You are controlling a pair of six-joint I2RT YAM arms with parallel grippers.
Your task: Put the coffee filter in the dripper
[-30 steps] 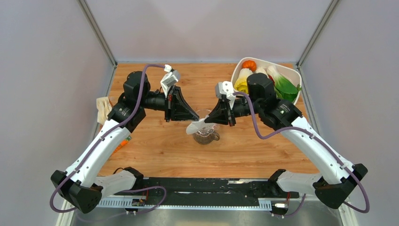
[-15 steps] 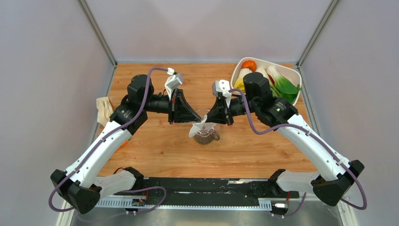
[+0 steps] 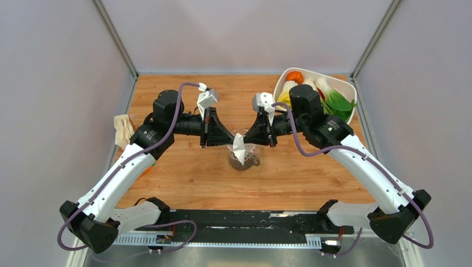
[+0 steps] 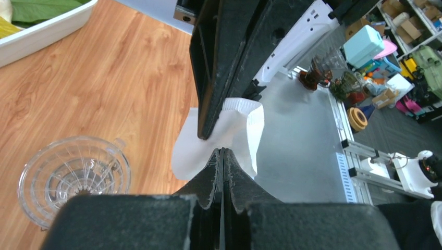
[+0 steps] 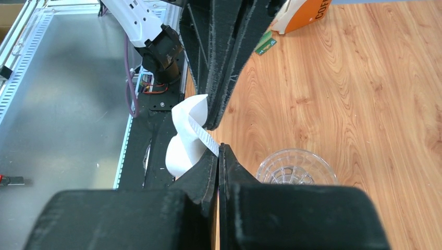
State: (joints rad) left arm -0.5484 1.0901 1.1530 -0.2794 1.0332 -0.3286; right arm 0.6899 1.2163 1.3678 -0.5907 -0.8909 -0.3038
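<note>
Top external view gave me both arms reaching inward over the wooden table (image 3: 189, 178), the left gripper (image 3: 231, 140) and right gripper (image 3: 247, 139) tip to tip with the coffee filter (image 3: 240, 147) pinched between them. It hung as a crumpled white fold directly above the dripper (image 3: 244, 159), which stood on a glass server near the table's middle. On the left wrist feed I saw that arm's jaws pressed together on the paper's lower edge, the other gripper's black fingers touching the sheet from above, and the clear ribbed dripper down to the left. On the right wrist feed those jaws were likewise closed on the filter's crimped seam. A white tub of vegetables (image 3: 349, 89) sat at the far right corner, and an orange packet (image 5: 302, 13) lay toward the left edge.
</note>
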